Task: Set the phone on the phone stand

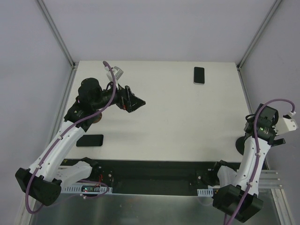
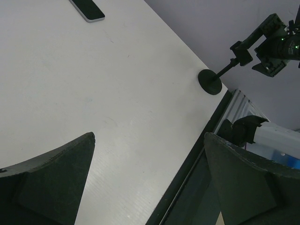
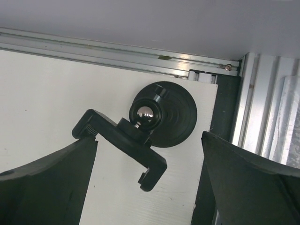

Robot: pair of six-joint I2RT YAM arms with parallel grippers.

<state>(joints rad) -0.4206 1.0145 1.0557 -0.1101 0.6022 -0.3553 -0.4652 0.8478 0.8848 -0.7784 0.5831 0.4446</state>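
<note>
A black phone with a pale rim (image 1: 199, 75) lies flat at the far right of the white table and also shows in the left wrist view (image 2: 87, 10). A second black phone (image 1: 90, 140) lies near the front left. The black phone stand (image 3: 161, 115), a round base with a ball joint and a clamp bracket (image 3: 123, 139), stands at the table's right front edge (image 1: 241, 143); it is small in the left wrist view (image 2: 209, 80). My right gripper (image 3: 149, 140) is open, directly above the stand, holding nothing (image 1: 253, 133). My left gripper (image 1: 136, 102) is open and empty above the table's left middle (image 2: 150, 183).
A dark round object (image 1: 95, 119) sits partly hidden under my left arm. Aluminium rails (image 3: 117, 49) and grey enclosure walls border the table. The black front strip (image 1: 154, 169) runs along the near edge between the arm bases.
</note>
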